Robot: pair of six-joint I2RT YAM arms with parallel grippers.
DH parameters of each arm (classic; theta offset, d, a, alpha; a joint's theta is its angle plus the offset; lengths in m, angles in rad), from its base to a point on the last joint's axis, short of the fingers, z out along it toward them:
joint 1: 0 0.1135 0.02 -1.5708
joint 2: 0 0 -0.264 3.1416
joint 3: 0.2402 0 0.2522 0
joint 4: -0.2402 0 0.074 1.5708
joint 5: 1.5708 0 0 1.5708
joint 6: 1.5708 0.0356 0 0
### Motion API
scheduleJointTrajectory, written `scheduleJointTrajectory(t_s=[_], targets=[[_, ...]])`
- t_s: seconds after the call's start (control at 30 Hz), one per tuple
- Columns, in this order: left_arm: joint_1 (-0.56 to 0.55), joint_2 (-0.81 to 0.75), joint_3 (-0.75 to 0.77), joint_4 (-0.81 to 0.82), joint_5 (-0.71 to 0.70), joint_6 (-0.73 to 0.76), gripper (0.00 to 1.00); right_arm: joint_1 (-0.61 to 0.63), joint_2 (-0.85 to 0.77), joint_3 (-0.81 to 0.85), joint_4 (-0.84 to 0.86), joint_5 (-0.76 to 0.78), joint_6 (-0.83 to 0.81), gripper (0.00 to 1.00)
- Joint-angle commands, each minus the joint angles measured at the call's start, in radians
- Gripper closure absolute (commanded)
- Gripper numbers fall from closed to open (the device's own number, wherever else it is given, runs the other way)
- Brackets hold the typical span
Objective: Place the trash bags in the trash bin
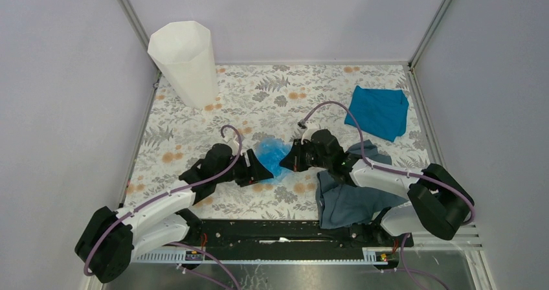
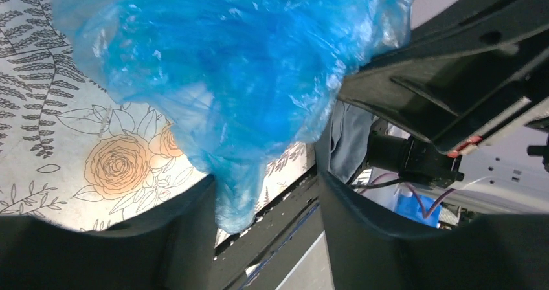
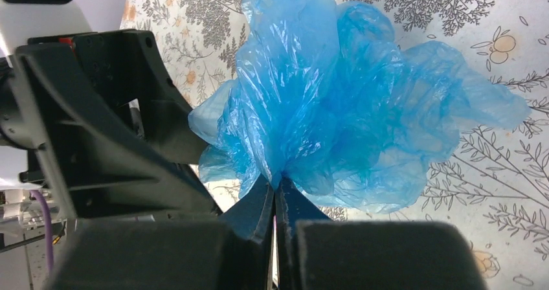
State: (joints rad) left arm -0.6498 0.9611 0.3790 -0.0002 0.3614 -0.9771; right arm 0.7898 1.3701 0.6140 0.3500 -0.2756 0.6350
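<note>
Trash bag: the thin, translucent light-blue plastic trash bag (image 1: 272, 153), glossy and wrinkled, is bunched between the two grippers. It is over the near middle part of the table and well apart from the bin. Whether it touches the table I cannot tell.
Right gripper: the right gripper (image 3: 275, 198) has its two fingers pressed together on a gathered neck of the trash bag. Beyond the tips the film opens out like a fan.
Left gripper: the left gripper (image 2: 265, 173) has its fingers spread. The lower tail of the trash bag hangs in the gap between them and lies against one finger. The other finger is apart from it, so the film is not pinched here.
Arms: both arms reach low toward the middle, and the grippers face one another with the trash bag between them.
Trash bin: the tall white faceted plastic trash bin (image 1: 184, 60) stands upright at the far left corner of the table, wider at the rim than at the base.
Table: the table (image 1: 259, 102) has a cover printed with grey leaves and orange flowers.
Teal cloth: an opaque teal-blue cloth (image 1: 377, 112) lies flat near the far right corner.
Grey cloth: a dark grey-blue cloth (image 1: 349, 202) lies at the near right, partly hidden under the right arm.
</note>
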Motion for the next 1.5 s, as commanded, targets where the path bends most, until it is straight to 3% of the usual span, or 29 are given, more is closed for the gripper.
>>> scheduleJointTrajectory(t_s=[0.0, 0.13, 0.27, 0.5, 0.67, 0.83, 0.97, 1.07, 1.17, 1.47], targets=[[-0.008, 0.009, 0.05, 0.062, -0.058, 0.038, 0.49, -0.001, -0.083, 0.062, -0.114, -0.015, -0.012, 0.99], [-0.008, 0.005, 0.083, 0.003, -0.098, 0.085, 0.77, -0.002, -0.138, 0.08, -0.199, 0.04, -0.047, 0.94], [-0.007, -0.036, 0.124, -0.062, -0.112, 0.115, 1.0, -0.002, -0.158, 0.158, -0.364, 0.134, -0.123, 0.72], [-0.004, -0.062, 0.214, -0.114, -0.043, 0.116, 1.0, -0.001, -0.248, 0.181, -0.608, 0.271, -0.232, 0.51], [0.001, -0.051, 0.267, -0.1, 0.044, 0.127, 1.0, 0.0, -0.331, 0.076, -0.522, 0.139, -0.276, 0.31], [0.001, -0.033, 0.34, -0.162, 0.097, 0.219, 1.0, 0.0, -0.338, 0.079, -0.46, 0.105, -0.32, 0.24], [0.001, -0.025, 0.37, -0.179, 0.169, 0.257, 1.0, 0.0, -0.292, 0.105, -0.433, 0.065, -0.36, 0.25], [0.001, -0.005, 0.37, -0.136, 0.255, 0.252, 1.0, 0.0, -0.256, 0.076, -0.285, -0.042, -0.331, 0.27], [0.001, 0.018, 0.381, -0.132, 0.295, 0.256, 1.0, 0.004, -0.249, 0.06, -0.195, -0.051, -0.322, 0.26], [0.001, 0.06, 0.393, -0.117, 0.28, 0.24, 1.0, 0.007, -0.424, -0.005, -0.308, 0.001, -0.367, 0.17]])
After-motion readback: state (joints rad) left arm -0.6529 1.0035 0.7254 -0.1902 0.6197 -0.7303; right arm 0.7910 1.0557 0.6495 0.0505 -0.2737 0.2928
